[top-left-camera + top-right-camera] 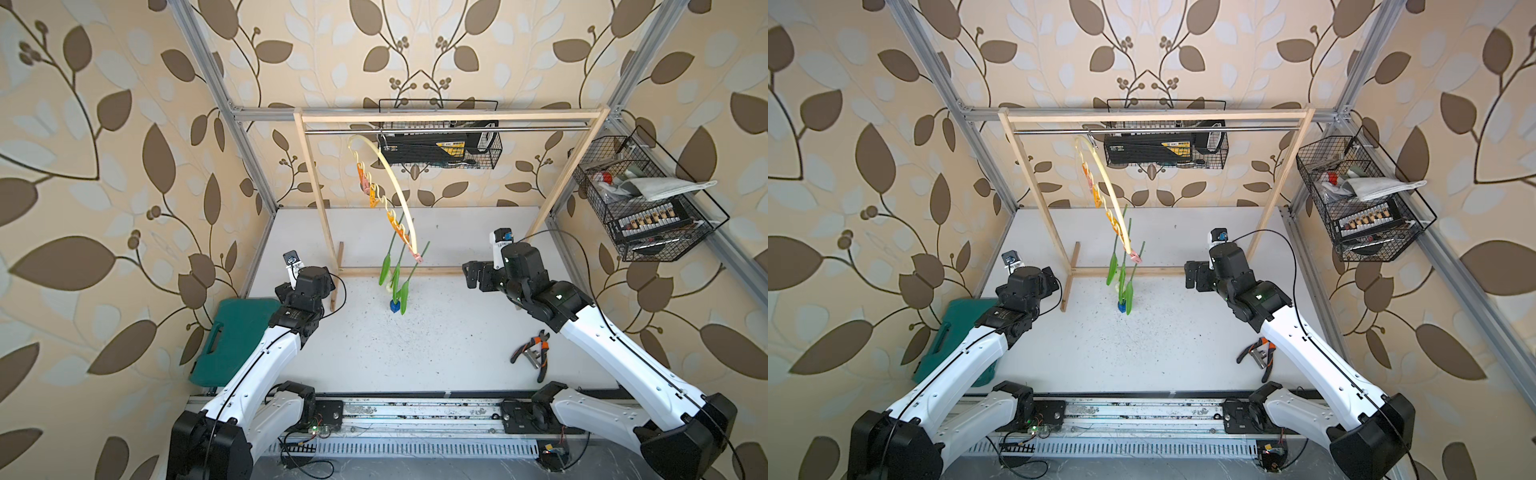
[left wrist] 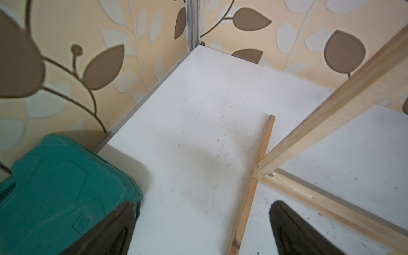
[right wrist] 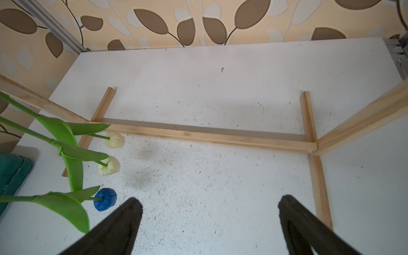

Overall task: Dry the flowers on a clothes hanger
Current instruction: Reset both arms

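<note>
The cream clothes hanger (image 1: 405, 208) (image 1: 1116, 201) hangs by its hook from the metal rod, its arc slanting down toward the table's middle. The flowers (image 1: 385, 270) (image 1: 1112, 268) hang head down from the pins at its low end. In the right wrist view the flowers (image 3: 66, 152) show two cream heads and one blue head (image 3: 105, 199) just above the white table. My right gripper (image 3: 210, 199) (image 1: 473, 274) is open and empty, to the right of the flowers. My left gripper (image 2: 204, 205) (image 1: 286, 291) is open and empty, by the rack's left foot.
The wooden rack (image 1: 320, 195) with its metal rod (image 1: 449, 131) spans the back of the table; its base bars lie on the surface. A green case (image 1: 232, 336) sits at the left edge. Pliers (image 1: 534, 353) lie under the right arm. Wire baskets (image 1: 648, 199) hang on the walls.
</note>
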Action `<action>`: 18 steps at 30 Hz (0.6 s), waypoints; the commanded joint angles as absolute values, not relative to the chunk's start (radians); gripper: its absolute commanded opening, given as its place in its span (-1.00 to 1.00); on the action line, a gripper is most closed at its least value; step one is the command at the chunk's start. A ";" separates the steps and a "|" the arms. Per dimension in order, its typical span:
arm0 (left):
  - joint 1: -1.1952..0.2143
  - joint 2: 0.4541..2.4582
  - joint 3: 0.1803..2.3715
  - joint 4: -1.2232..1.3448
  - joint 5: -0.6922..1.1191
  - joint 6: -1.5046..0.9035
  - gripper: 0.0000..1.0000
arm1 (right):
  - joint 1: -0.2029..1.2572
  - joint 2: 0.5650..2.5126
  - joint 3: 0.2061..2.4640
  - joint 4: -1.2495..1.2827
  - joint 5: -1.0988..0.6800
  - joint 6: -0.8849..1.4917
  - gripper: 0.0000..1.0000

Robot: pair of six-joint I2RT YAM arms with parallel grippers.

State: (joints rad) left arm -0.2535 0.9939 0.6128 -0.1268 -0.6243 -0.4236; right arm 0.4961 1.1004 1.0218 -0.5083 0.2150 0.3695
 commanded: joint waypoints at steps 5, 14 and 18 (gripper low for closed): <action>-0.216 1.049 0.549 0.176 -0.722 -0.228 0.98 | 0.371 1.176 0.993 -0.468 0.188 0.331 0.98; -0.184 1.192 0.381 0.522 -0.596 -0.123 0.98 | 0.249 1.154 0.689 0.041 0.371 0.100 0.97; -0.150 1.236 0.335 0.604 -0.538 -0.123 0.98 | 0.226 1.248 0.574 0.297 0.438 -0.044 0.97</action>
State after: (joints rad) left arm -0.1810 1.2201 0.3485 0.4500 -0.5903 -0.1520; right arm 0.2344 1.2007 0.6285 0.0322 0.3561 0.0925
